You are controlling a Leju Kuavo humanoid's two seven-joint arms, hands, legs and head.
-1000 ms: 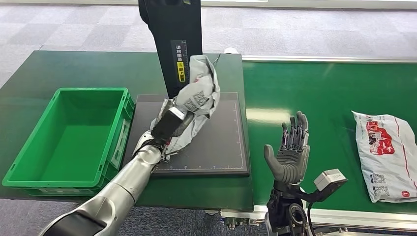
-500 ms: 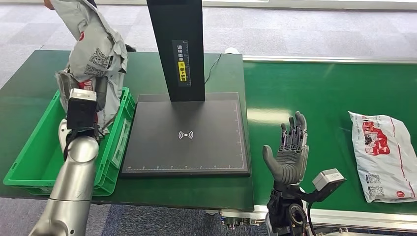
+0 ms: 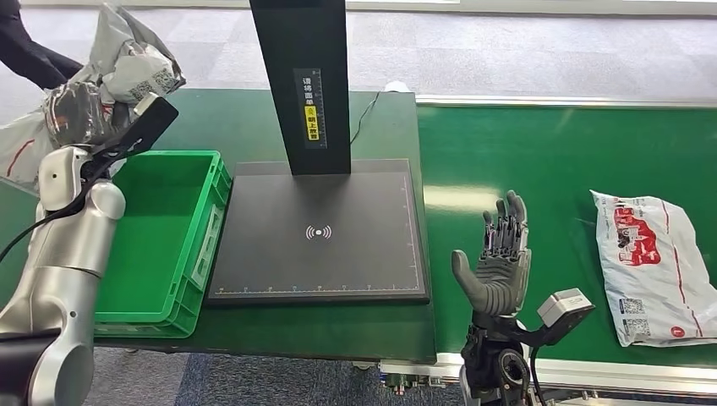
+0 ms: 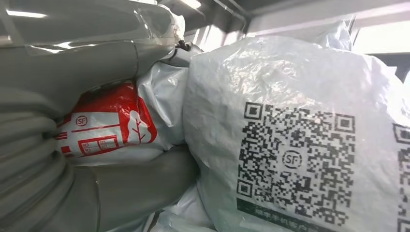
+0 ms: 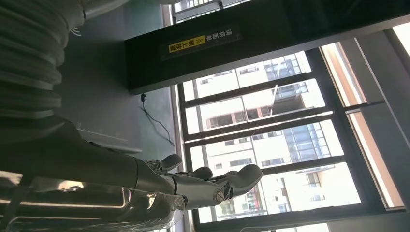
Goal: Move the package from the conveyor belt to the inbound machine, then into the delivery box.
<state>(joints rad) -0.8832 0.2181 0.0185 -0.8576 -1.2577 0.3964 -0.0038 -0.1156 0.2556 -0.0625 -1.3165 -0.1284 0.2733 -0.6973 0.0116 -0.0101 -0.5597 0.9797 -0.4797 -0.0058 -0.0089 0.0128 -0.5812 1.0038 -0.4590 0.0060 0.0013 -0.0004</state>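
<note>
Head view shows the left robot hand gripping the crumpled grey package raised beyond the green delivery box's far left corner; nothing lies inside. Right robot hand is spread, holding nothing.

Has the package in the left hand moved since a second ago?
Yes. The package, gripped by the left hand, went from over the scanner pad leftward, past the green bin, to beyond the bin's far left corner.

Logistics demo rm, conveyor belt, scan stn, office carpet
</note>
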